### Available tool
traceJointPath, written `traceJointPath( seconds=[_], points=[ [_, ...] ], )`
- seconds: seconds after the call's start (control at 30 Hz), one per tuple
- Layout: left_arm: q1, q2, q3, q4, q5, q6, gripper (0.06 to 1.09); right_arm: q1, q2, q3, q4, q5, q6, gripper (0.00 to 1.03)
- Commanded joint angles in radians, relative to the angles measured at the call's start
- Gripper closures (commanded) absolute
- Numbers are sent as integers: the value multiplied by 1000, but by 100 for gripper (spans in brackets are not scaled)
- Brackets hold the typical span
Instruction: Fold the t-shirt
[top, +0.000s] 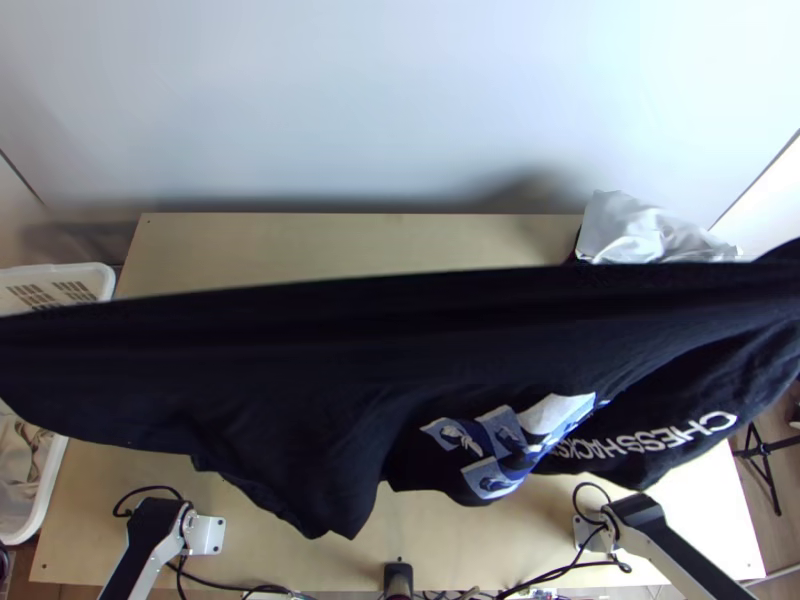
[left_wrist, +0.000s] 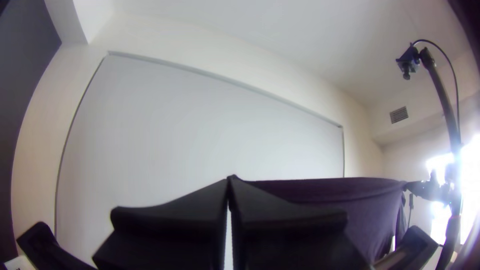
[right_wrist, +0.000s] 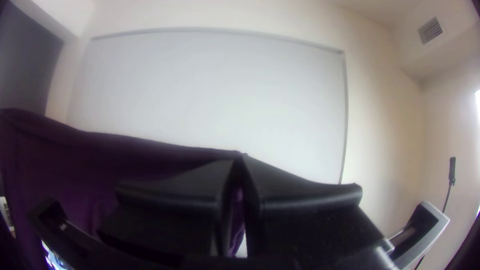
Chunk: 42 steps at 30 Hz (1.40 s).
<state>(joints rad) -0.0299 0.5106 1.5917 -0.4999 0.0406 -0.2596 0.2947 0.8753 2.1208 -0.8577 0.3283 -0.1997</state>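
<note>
Right, left arm (top: 150, 540) and right arm (top: 670, 550) mounted at near edge of wooden table (top: 480, 540). Black t-shirt (top: 330, 400) suspended above table, top edge stretched between grippers, lower part draped in loose folds. Cloth clamped at one end by left gripper (left_wrist: 231, 184), at other by right gripper (right_wrist: 243, 159). Crumpled silvery fabric (top: 630, 235) by far edge. Step judged as pre-fold spreading; next, shirt to be lowered evenly, hem laid first, tension kept.
</note>
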Motion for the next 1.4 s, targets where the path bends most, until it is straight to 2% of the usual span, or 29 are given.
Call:
traceJointPath(
  seconds=[0.0,0.43,0.8,0.9,1.07,1.2,1.37],
  points=[
    [2,-49,-61,4,-2,19,105,-8,-27,-28,-9,2,0,100],
    [24,-116,-104,32,2,46,105,-8,-64,-27,3,-23,-6,100],
    [44,-188,-95,-9,2,49,105,-40,-85,64,-121,-35,-9,100],
    [47,-187,-116,-3,1,53,105,-37,-59,44,-106,-35,-6,100],
    [58,-175,-168,80,1,48,105,-26,17,42,20,-48,2,100],
    [67,-164,-159,127,1,51,105,-28,76,145,20,-61,-12,100],
    [71,-173,-118,130,1,79,105,-34,48,186,9,-61,-44,100]
  ],
)
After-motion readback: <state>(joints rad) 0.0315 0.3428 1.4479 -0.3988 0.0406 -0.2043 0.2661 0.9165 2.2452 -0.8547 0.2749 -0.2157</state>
